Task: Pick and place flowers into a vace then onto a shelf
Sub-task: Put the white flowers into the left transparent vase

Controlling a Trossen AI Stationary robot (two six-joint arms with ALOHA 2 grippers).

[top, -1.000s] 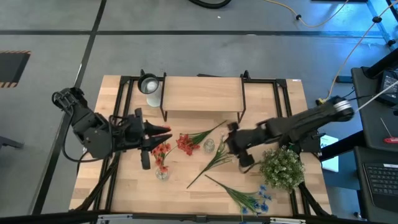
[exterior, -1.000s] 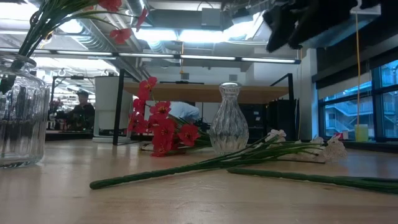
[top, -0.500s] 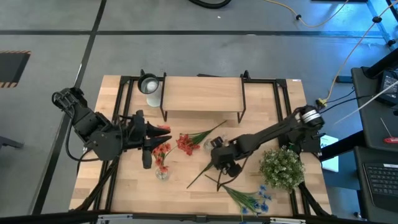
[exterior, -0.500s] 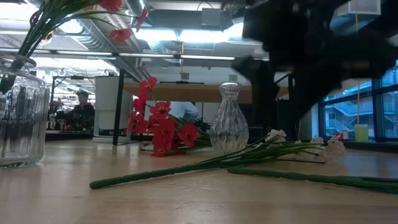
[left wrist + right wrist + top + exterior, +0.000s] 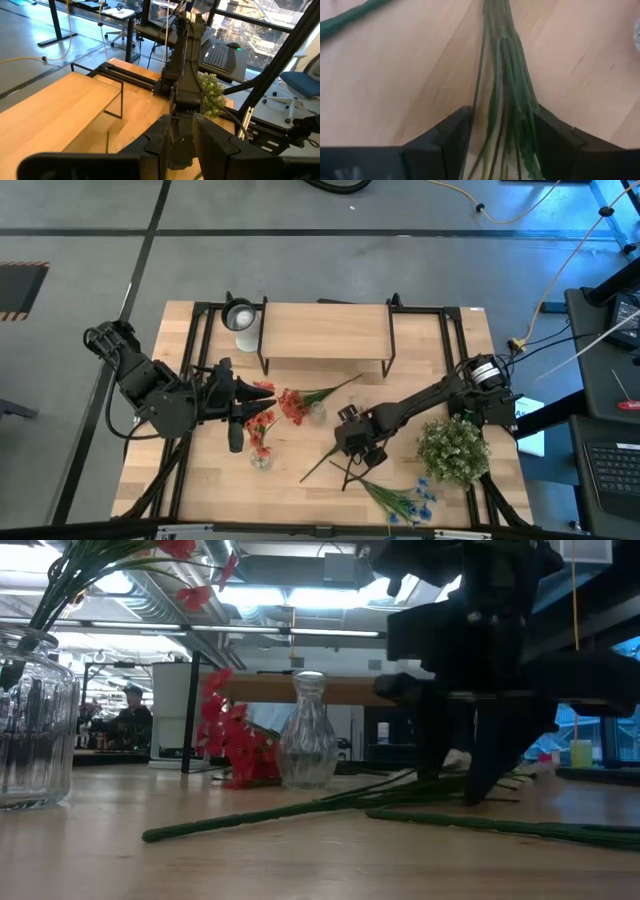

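A white flower's green stem (image 5: 322, 457) lies on the table. My right gripper (image 5: 352, 450) points down over it, open, a finger on either side of the bunched stalks (image 5: 505, 100); whether they touch, I cannot tell. A red flower (image 5: 292, 405) lies beside a small glass vase (image 5: 318, 413) that stands upright. A blue flower (image 5: 400, 500) lies near the front edge. Red flowers (image 5: 262, 423) stand with their stems in a ribbed glass jar (image 5: 30, 725). My left gripper (image 5: 258, 391) hovers above it, part shut, with nothing between its fingers. The shelf (image 5: 325, 330) stands at the far middle. My left gripper holds nothing, coming level from the table's left. A red flower slants up out of the jar, with its lower stem (image 5: 50, 610) inside.
A bushy green-and-white plant (image 5: 455, 448) stands at the right, close behind my right arm. A white cup (image 5: 240, 316) sits at the shelf's left end. The shelf's black legs (image 5: 263, 355) stand on the table. Bare wood lies along the near left.
My right gripper has come down and toward the table's left and near edge, tipping steeply downward until it stands astride the white flower's stem. The small glass vase and the lying red flower have slid toward the table's left. The left arm has kept its place.
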